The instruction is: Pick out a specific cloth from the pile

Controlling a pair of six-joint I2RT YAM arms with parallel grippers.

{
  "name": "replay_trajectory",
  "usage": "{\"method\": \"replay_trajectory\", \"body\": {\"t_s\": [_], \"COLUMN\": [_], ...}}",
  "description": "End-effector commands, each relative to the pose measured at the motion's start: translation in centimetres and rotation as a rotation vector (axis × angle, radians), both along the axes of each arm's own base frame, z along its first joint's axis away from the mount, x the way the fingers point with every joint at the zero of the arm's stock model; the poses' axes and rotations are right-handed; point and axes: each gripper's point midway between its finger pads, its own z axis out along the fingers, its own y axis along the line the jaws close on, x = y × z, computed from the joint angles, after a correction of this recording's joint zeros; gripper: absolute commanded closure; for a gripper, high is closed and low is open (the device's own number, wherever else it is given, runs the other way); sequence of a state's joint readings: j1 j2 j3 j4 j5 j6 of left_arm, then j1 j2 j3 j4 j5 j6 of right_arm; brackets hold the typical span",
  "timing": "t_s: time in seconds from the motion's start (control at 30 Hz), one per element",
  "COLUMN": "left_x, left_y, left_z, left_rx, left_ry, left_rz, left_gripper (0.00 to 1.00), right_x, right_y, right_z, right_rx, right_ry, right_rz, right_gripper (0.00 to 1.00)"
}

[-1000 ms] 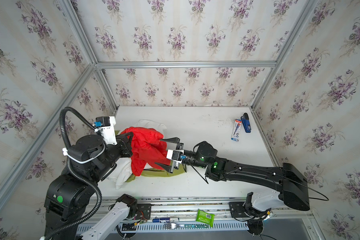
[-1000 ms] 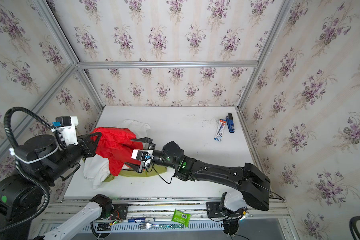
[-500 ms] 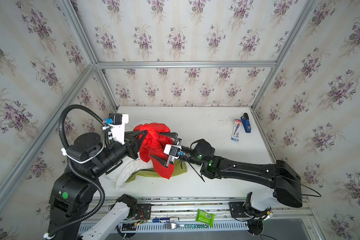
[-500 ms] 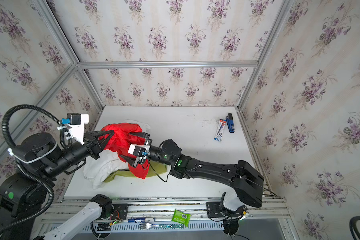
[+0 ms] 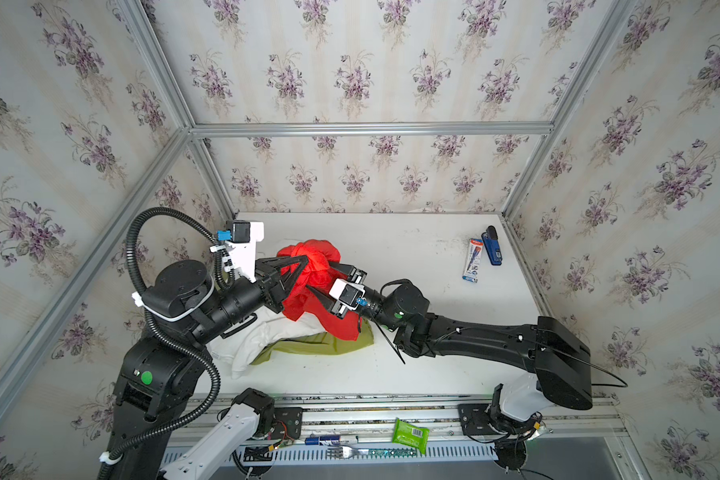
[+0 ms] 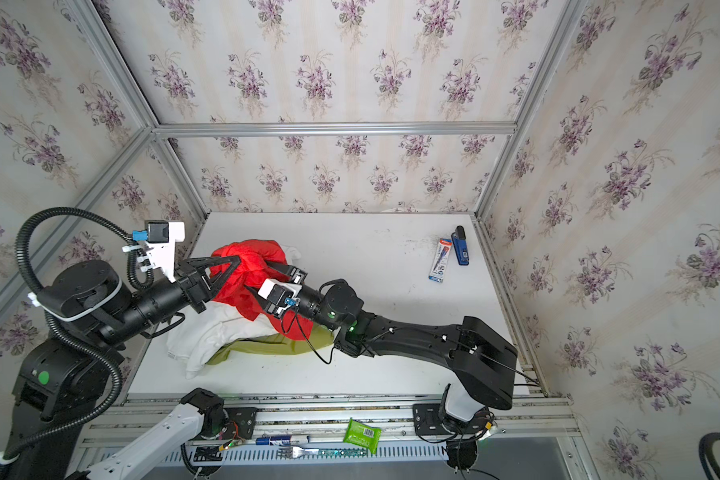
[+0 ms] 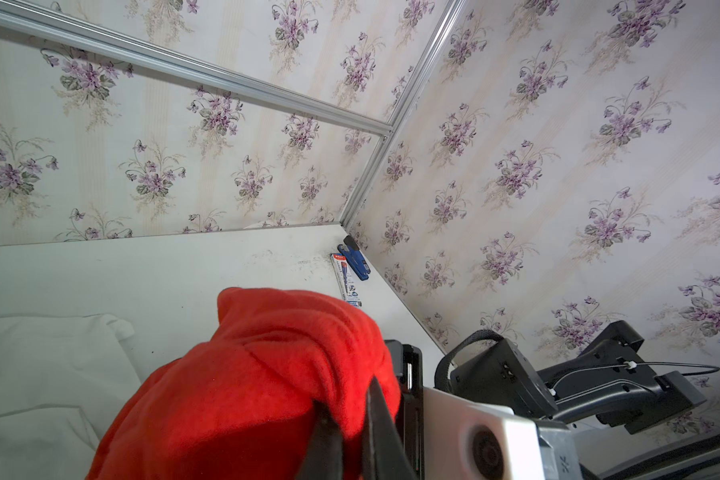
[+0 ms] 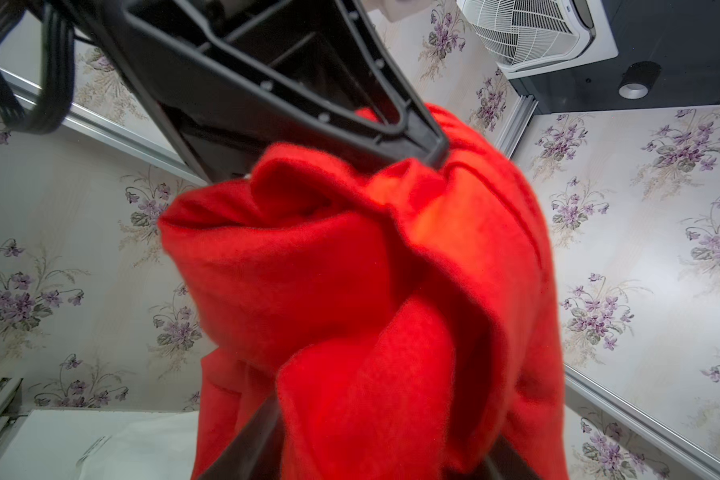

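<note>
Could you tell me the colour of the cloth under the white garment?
Olive-green cloth, shown best in a top view.

We can read no text anywhere, print on the small box (image 5: 473,261) too tiny for us, barcode on the green packet (image 5: 410,434) showing no legible digits

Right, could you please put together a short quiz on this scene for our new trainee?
1. True or false: the red cloth lies flat on the table.
2. Where are the small blue thing and the slim box? A: near the table's far right corner. B: under the pile. C: on the floor.
3. Fill in: the lower cloth, showing from under the white garment, is ____ in colour.
Key: 1 false, the left gripper holds it up, bunched. 2 A. 3 olive-green.
</note>
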State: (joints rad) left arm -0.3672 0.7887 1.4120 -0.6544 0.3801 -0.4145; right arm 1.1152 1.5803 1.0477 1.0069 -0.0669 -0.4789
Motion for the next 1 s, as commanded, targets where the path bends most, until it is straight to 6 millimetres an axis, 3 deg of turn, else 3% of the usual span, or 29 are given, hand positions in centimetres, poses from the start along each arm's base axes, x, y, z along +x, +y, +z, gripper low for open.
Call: {"method": "replay_trajectory", "body": {"t_s": [0.0, 0.23, 0.4, 0.57, 0.8, 0.97], "left_x": [-0.3, -0.2, 0.1, 0.2, 0.0, 0.1], "left_y": [-0.5, -0.5, -0.3, 0.0, 0.8, 1.4], "left_z": [1.9, 1.6, 1.2, 1.0, 1.1, 1.5], "left_rx": [-0.051, -0.05, -0.044, -0.033, -0.017, -0.01], "left_ry": [-0.061, -0.058, -0.056, -0.067, -0.1, -0.119], "left_rz": [-0.036, -0.031, -0.011, 0.003, 0.046, 0.08], "left_gripper": [0.99, 0.94, 0.82, 0.66, 0.32, 0.18], "right_x": [-0.7, -1.0, -0.8, -0.7, -0.1, 0.6], "right_y": [-0.3, -0.5, -0.8, -1.4, -2.6, -3.7], "right_z": [2.2, 2.8, 3.1, 3.7, 4.8, 5.6], "right_rx": [0.064, 0.037, 0.031, 0.044, 0.041, 0.048], "right_ry": [-0.016, -0.007, 0.024, 0.013, 0.005, 0.0], "right_rz": [0.034, 0.045, 0.036, 0.013, -0.029, -0.06], "right_gripper": [0.56, 0.82, 0.93, 0.95, 0.95, 0.96]}}
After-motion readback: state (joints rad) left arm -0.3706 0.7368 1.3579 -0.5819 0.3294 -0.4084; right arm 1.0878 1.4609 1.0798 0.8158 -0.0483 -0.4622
